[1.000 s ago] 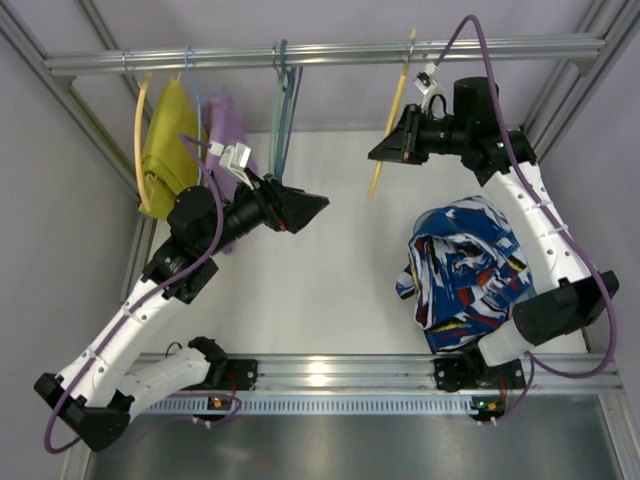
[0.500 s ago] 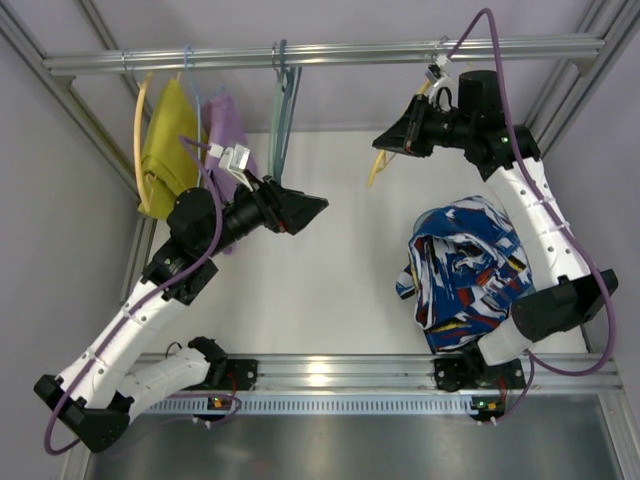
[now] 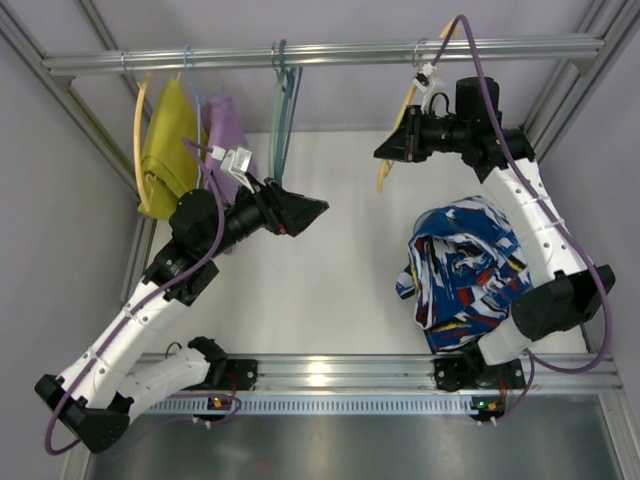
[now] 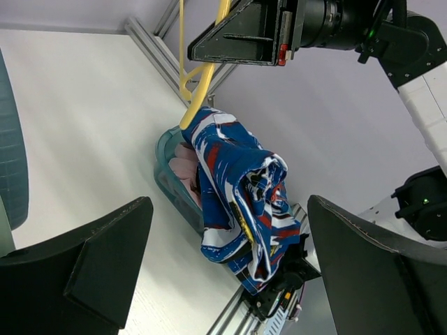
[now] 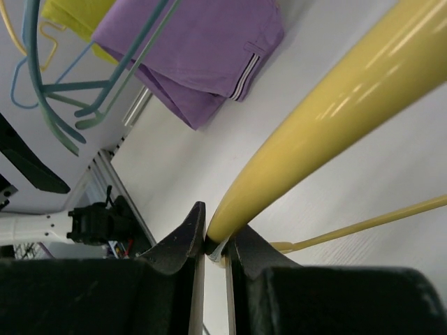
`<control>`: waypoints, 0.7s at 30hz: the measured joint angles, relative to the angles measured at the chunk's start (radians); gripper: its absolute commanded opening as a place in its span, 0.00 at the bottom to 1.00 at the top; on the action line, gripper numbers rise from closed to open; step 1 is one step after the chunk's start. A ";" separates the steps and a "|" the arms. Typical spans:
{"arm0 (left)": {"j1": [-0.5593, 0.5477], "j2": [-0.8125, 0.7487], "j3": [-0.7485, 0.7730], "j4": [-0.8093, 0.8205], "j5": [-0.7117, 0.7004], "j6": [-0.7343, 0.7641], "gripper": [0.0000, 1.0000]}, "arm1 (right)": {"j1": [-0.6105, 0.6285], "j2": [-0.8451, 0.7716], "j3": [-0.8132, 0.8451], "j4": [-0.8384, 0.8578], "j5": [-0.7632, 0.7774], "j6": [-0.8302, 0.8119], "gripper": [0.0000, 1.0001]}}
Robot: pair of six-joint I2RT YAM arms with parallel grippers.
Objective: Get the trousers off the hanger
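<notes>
The trousers [image 3: 465,270], in a blue, white, red and black print, lie bunched on the right side of the table, draped over a teal bin [image 4: 167,174]. They also show in the left wrist view [image 4: 237,188]. The thin yellow hanger [image 3: 383,172] is bare and hangs below the rail at the right. My right gripper [image 3: 380,152] is shut on it. In the right wrist view the fingers [image 5: 188,237] pinch the yellow bar [image 5: 335,105]. My left gripper [image 3: 322,205] is open and empty in mid-air over the table's middle, apart from the trousers.
A metal rail [image 3: 320,52] spans the back. On its left hang a mustard garment [image 3: 170,140] on a yellow hanger, a purple garment [image 3: 228,130] and a bare teal-grey hanger [image 3: 283,100]. Frame posts stand at both sides.
My right gripper rose toward the rail with the hanger, then came back down a little; the hanger swung with it. The left arm and the trousers have not moved.
</notes>
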 measured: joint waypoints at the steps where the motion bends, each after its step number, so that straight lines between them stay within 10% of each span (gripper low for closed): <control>1: 0.000 -0.001 -0.001 0.000 0.000 0.000 0.99 | 0.000 0.004 0.002 -0.002 -0.011 -0.026 0.00; 21: 0.006 -0.019 -0.015 0.000 0.000 -0.001 0.98 | -0.013 0.211 0.193 -0.112 -0.114 -0.311 0.00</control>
